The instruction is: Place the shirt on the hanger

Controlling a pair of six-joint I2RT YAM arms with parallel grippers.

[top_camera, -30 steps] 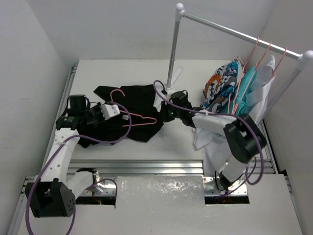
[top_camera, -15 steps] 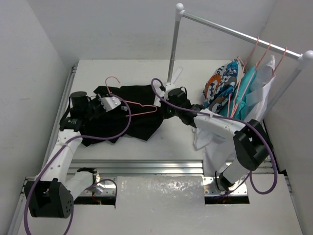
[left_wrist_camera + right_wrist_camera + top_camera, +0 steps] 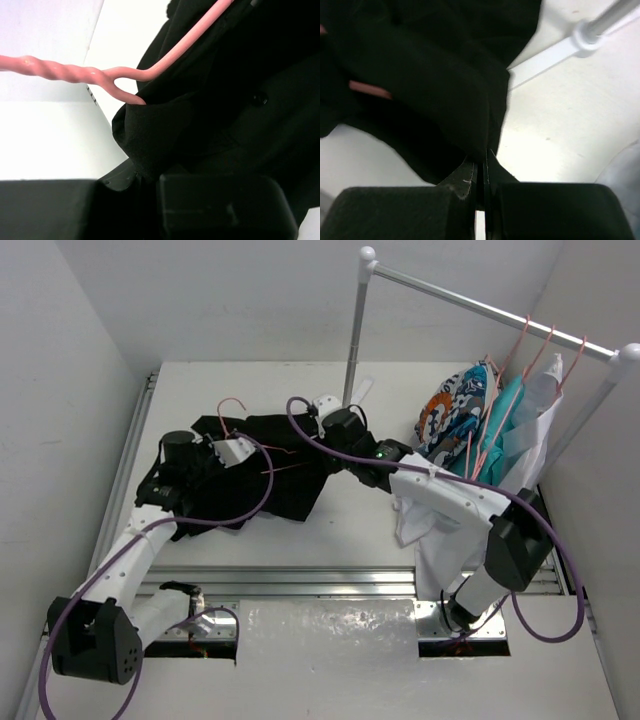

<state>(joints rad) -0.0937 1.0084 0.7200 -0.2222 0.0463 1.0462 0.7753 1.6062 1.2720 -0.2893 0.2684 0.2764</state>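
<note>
Top external: black shirt (image 3: 290, 455) on white table (image 3: 350, 528) between white walls (image 3: 60, 390).

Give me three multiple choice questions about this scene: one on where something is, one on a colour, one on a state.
1. Where is the shirt?
A) hanging up
B) spread on the table
C) folded in a box

2. What colour is the hanger poking out of it?
A) blue
B) white
C) pink

3. How is the right claw?
A) shut on the shirt's edge
B) wide open
C) holding the hanger's hook

Answers:
1 B, the black fabric lies across the tabletop.
2 C, its twisted wire neck shows pink.
3 A, the right wrist view shows its jaws pinched together on black cloth.
</note>
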